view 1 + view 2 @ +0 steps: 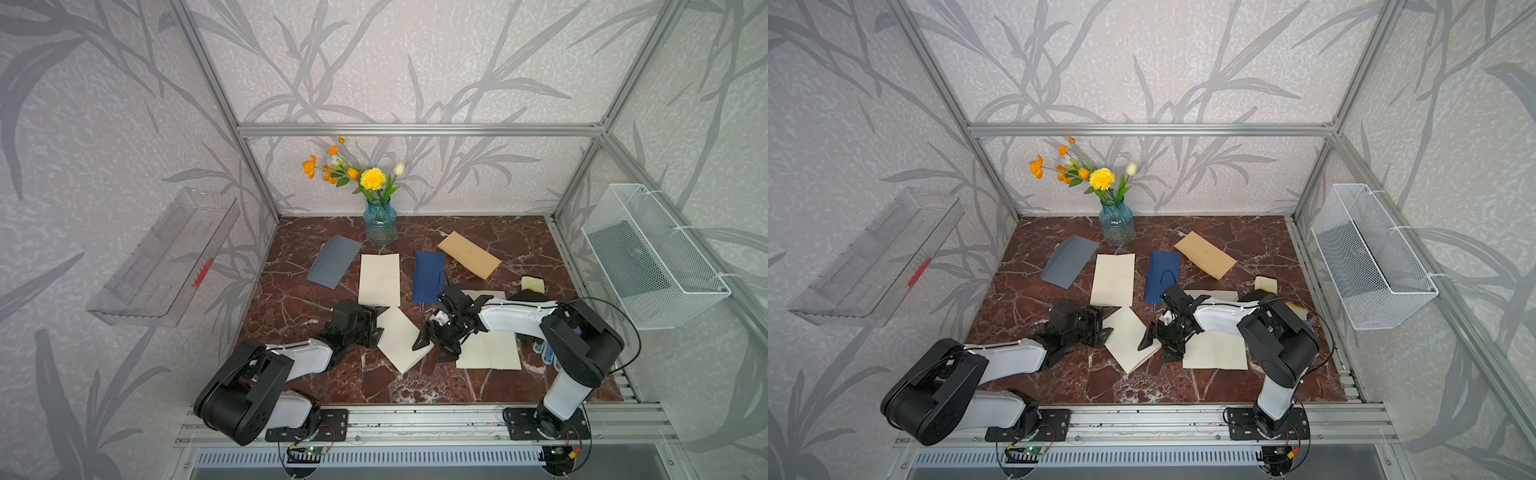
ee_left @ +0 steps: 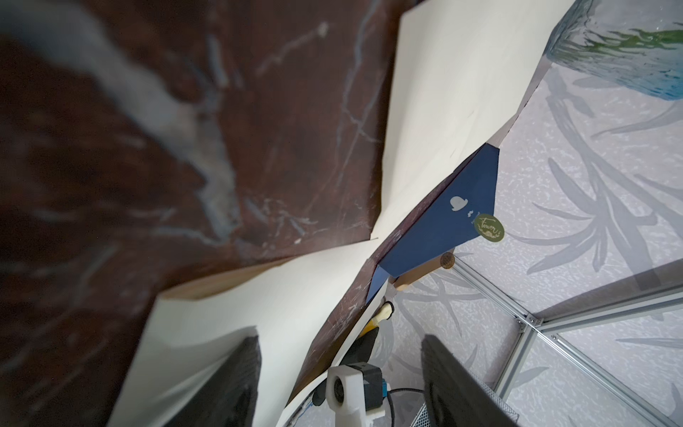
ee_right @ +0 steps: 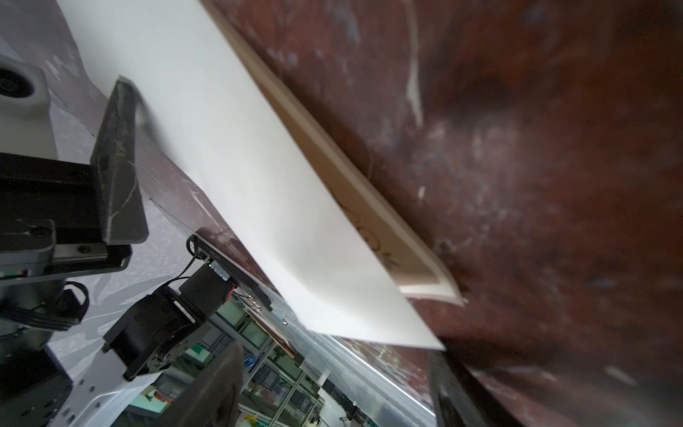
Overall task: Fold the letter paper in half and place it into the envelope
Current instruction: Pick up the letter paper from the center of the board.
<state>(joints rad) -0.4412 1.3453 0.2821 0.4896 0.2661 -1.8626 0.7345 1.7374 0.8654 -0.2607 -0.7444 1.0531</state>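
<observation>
The letter paper [image 1: 401,338] [image 1: 1129,338] lies folded over on the marble table between my two grippers, plain cream side up. In the right wrist view its top layer [image 3: 258,185] sits slightly off a lower layer whose edge shows an ornate flourish. My left gripper [image 1: 380,323] [image 1: 1106,321] [image 2: 340,369] is open at the paper's left edge, with one finger [image 2: 229,380] over the sheet. At the paper's right edge, my right gripper [image 1: 434,348] [image 1: 1158,347] [image 3: 340,388] is open and holds nothing. The navy envelope [image 1: 429,276] [image 1: 1162,276] [image 2: 454,218] lies flat behind them.
A larger creased cream sheet [image 1: 379,279] lies left of the navy envelope and another cream sheet [image 1: 490,353] lies under my right arm. At the back lie a grey envelope [image 1: 334,262], a flower vase [image 1: 380,226] and a tan envelope [image 1: 469,254]. A wire basket [image 1: 652,253] hangs on the right wall.
</observation>
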